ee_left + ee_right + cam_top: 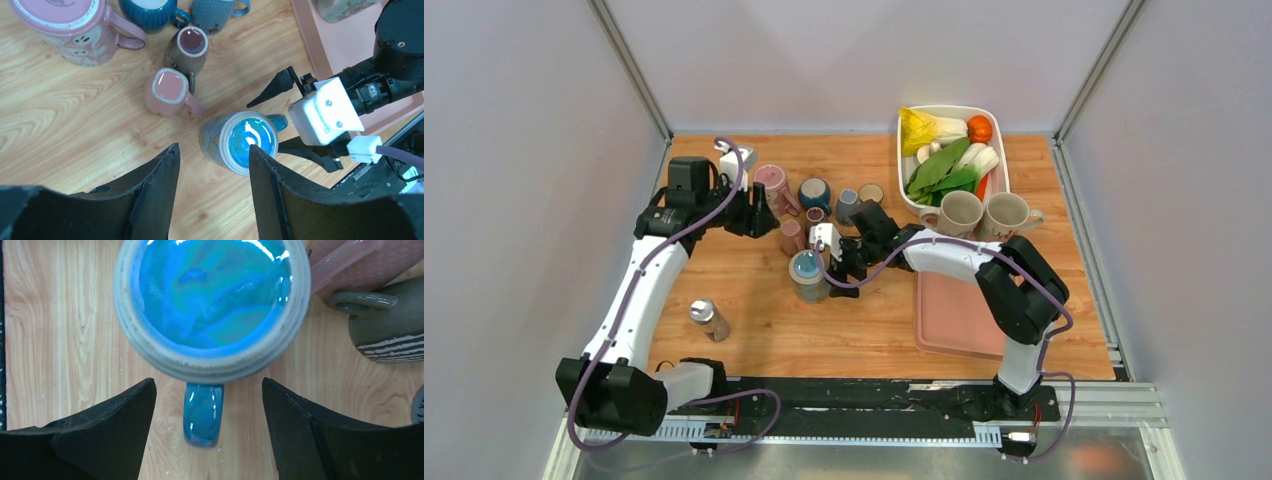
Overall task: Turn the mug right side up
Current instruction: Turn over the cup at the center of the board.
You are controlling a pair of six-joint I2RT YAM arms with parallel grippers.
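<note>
The mug (809,276) has a grey-tan outside and a glossy blue underside, and it stands upside down, mouth down, on the wooden table. In the right wrist view the mug (210,295) fills the top, its blue handle (202,412) pointing toward the camera. My right gripper (207,390) is open, one finger on each side of the handle with a gap on both sides. It shows at the mug's right (839,275) from above. My left gripper (214,150) is open and empty, hovering to the upper left (759,215) of the mug (247,142).
Behind the mug cluster a large pink mug (771,183), a dark blue mug (814,192), a grey-blue mug (848,205), a brown mug (816,215) and a small pink mug (791,236). A white tub (944,108) of vegetables, two beige mugs (959,213), a pink board (954,315), a small bottle (709,319).
</note>
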